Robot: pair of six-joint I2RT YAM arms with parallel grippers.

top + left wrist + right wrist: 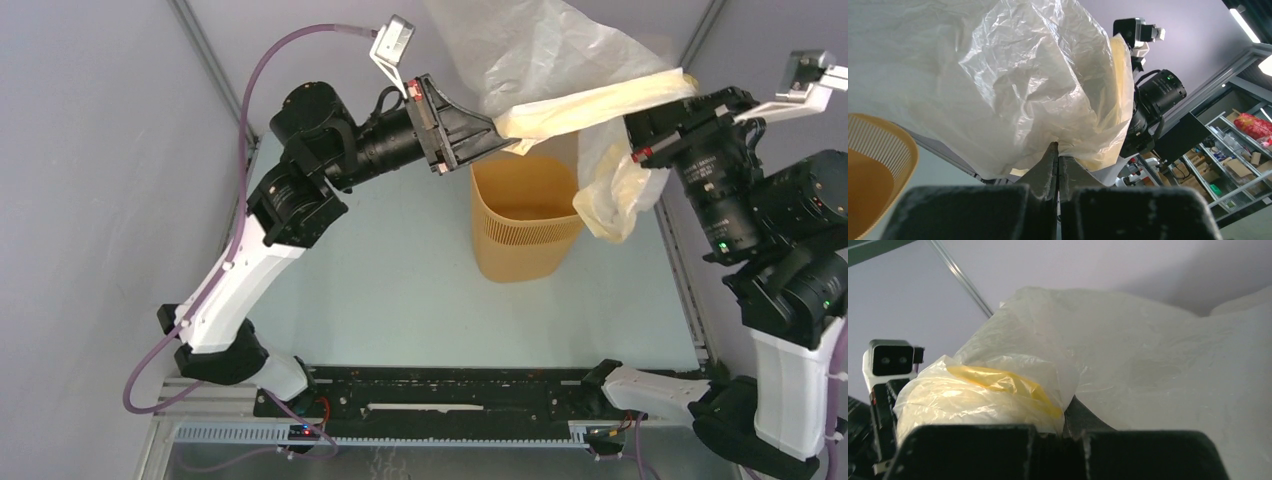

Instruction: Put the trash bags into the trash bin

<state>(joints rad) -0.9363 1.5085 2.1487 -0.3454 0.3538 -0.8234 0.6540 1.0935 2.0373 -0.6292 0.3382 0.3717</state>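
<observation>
A crinkly whitish trash bag (pixel 540 60) with a pale yellow band (pixel 600 105) is stretched in the air above the yellow-orange trash bin (pixel 525 215). My left gripper (pixel 497 128) is shut on the bag's rim at the left, just above the bin's far left rim. My right gripper (pixel 640 150) is shut on the bag at the right, where a fold hangs down beside the bin. In the left wrist view the film (pixel 1013 85) billows over the pinched tips (pixel 1057 150). In the right wrist view the yellow band (pixel 1003 382) bunches at the jaws (pixel 1064 415).
The bin stands upright on the pale table (pixel 400 290), right of centre. Grey walls and frame posts (pixel 210 60) enclose the back and sides. The slitted bin rim (pixel 883 150) shows at the left of the left wrist view. A black rail (pixel 450 395) runs along the near edge.
</observation>
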